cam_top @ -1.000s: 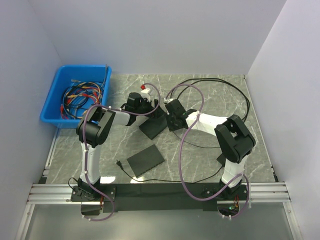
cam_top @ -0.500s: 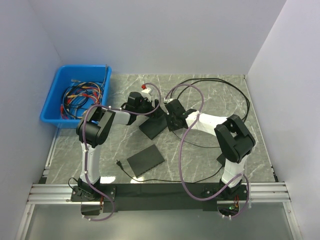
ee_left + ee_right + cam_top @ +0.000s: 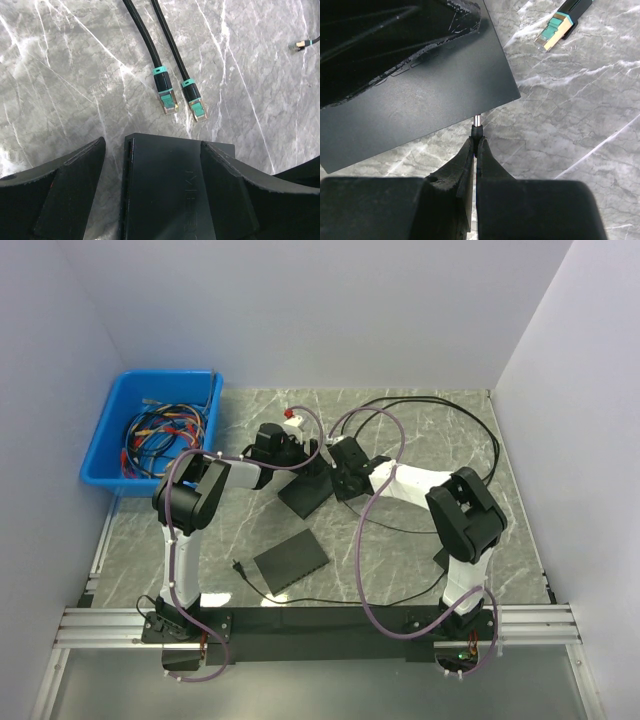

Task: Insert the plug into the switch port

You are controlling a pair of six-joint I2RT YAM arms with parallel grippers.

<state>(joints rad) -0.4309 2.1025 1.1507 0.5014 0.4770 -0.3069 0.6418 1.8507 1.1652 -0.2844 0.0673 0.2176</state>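
The black switch [image 3: 308, 490] lies mid-table. In the left wrist view the switch [image 3: 170, 190] sits between my left gripper's [image 3: 152, 145] fingers: the right finger touches its top edge, and a strip of marble shows between the left finger and the port side. My left gripper [image 3: 303, 462] is open. My right gripper [image 3: 476, 140] is shut on a black barrel plug [image 3: 477, 131] with a silver tip. That tip meets the near edge of the switch [image 3: 420, 90]. In the top view my right gripper [image 3: 338, 480] is at the switch's right side.
Two black network cables with teal plugs [image 3: 164, 92] [image 3: 194, 100] lie just beyond the switch; one shows in the right wrist view [image 3: 555, 30]. A blue bin [image 3: 100, 455] of cables stands at the left. A second flat black box [image 3: 290, 560] lies nearer the arms. Black cable loops [image 3: 440, 410] lie at the back right.
My right arm has shifted slightly left, toward the switch, with the plug in its jaws. The left arm and the switch have not visibly moved.
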